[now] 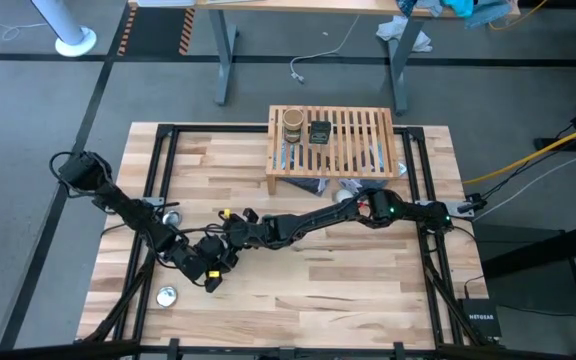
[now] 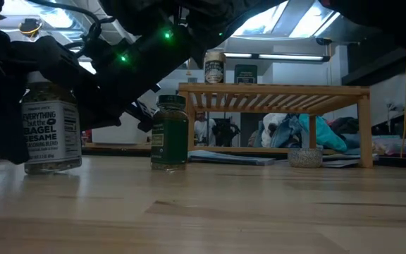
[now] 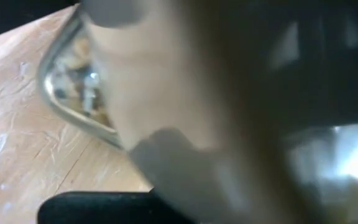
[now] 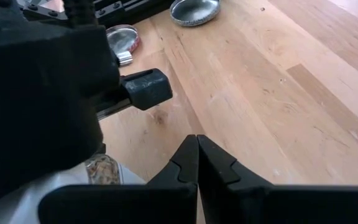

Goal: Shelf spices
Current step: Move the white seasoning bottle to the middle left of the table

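Observation:
The clear white-capped jar stands upright on the table, with my left gripper shut beside it near the table's near-left part. The green-lidded jar stands free on its base a little to the right of it in the low view. My right gripper is shut, reaches in from the right over the table's middle, and touches nothing. The tan-brown round jar and the dark tin stand on top of the slatted shelf at the far edge. My left gripper is beside the clear jar's body, coming in at a slant. One fingertip sticks out past the seed-filled glass. The jar is upright, and its base seems to rest on the table. The gripper's own bulk hides the pads.
Two flat silver round pieces lie on the table, one near the left arm and one by the near edge. Cloth and clutter lie under the shelf. Bare wood stretches across the near-right part of the table.

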